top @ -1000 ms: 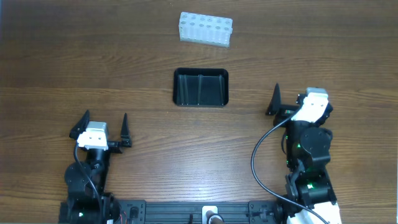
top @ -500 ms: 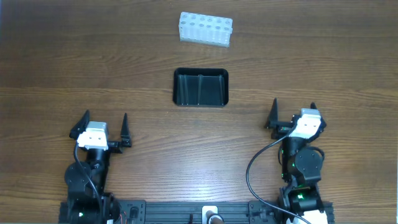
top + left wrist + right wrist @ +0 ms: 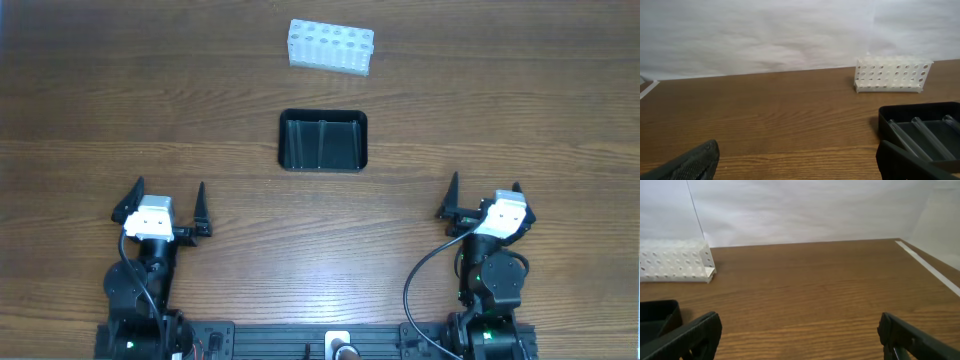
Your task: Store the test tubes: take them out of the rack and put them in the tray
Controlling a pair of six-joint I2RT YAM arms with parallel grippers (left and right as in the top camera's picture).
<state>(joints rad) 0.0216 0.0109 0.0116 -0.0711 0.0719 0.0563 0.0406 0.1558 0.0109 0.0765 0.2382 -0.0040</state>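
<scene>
Wide open and empty, left hand (image 3: 167,192) and right hand (image 3: 484,190) sit near the tabletop's near edge; a sloppy reach could tip the white perforated plastic rack (image 3: 331,47) or shove the black rectangular plastic tray (image 3: 322,114).

Inspection found no legible text, label, brand, number or sign on any surface in view.
</scene>
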